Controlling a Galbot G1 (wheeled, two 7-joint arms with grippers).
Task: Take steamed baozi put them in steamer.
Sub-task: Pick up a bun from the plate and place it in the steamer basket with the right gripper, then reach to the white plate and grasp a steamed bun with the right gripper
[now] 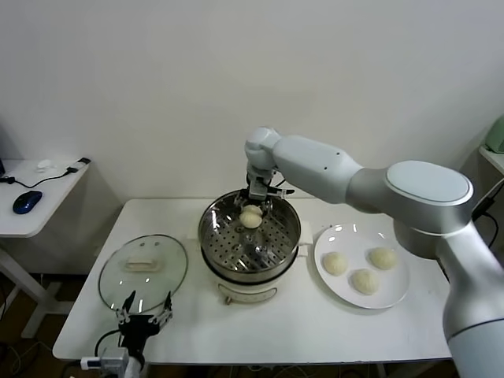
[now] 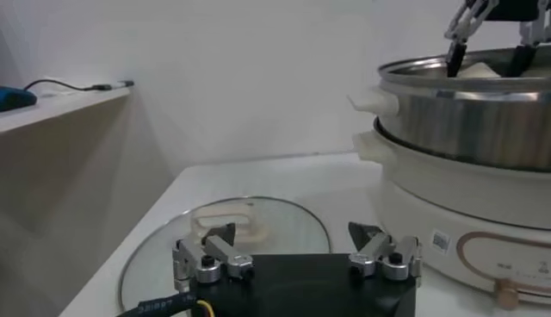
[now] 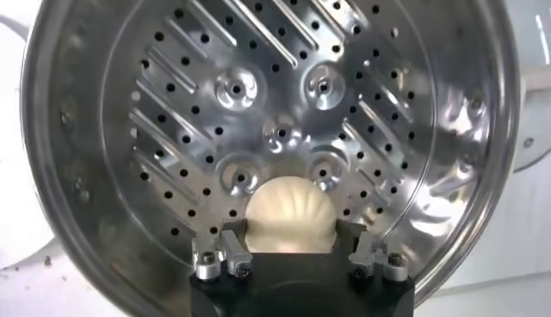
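The steamer [image 1: 214,242], a shiny steel pot with a perforated tray on a cream-white base, stands mid-table; it also shows in the left wrist view [image 2: 465,129] and the right wrist view [image 3: 172,129]. My right gripper [image 1: 252,209] reaches into its far side, opening to release one steamed baozi [image 1: 250,218] onto the tray; the wrist view shows the bun [image 3: 288,207] between the gripper's [image 3: 290,231] fingers. Three more baozi [image 1: 335,263], [image 1: 383,257], [image 1: 365,280] lie on the white plate [image 1: 399,293] to the right. My left gripper [image 1: 145,305] is parked open at the front left [image 2: 297,239].
The round glass lid [image 1: 143,268] lies flat on the table left of the steamer, just beyond the left gripper [image 2: 164,254]. A side table with a blue mouse [image 1: 27,201] stands at the far left. A white wall runs behind the table.
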